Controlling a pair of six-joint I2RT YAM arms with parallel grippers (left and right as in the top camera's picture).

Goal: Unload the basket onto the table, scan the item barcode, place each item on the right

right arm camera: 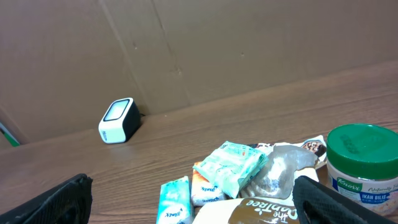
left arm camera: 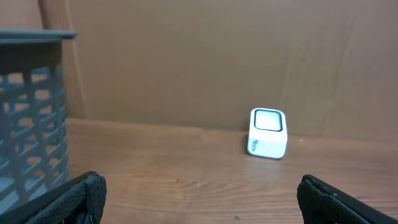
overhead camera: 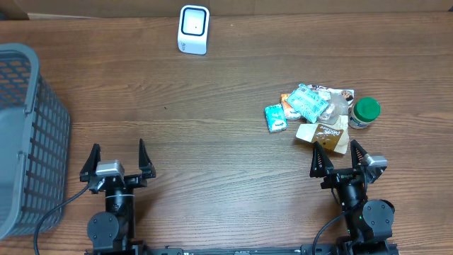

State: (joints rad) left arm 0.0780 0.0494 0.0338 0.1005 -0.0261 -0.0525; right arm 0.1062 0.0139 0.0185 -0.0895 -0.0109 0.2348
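Left gripper (overhead camera: 118, 150): spread wide, nothing between the fingers, moving above the near edge of the table (overhead camera: 212, 142). Right gripper (overhead camera: 335, 149): same, spread wide, nothing pinched, parked at the near edge on the right.

Item pile (overhead camera: 318, 113): on the table straight ahead of the right gripper, well apart from the left gripper. Brown pouch (overhead camera: 331, 134) nearest, just beyond the right fingertips and lined up with the gap between them; contact with a finger impossible to tell. Teal packet (overhead camera: 308, 103) and small teal pack (overhead camera: 275, 117) further out. Green-lid jar (overhead camera: 365, 112) upright at the pile's right end.

White scanner (overhead camera: 193, 29): far edge of the table, well apart from both grippers and from the pile. Grey basket (overhead camera: 28, 134): far left, beside the left gripper.
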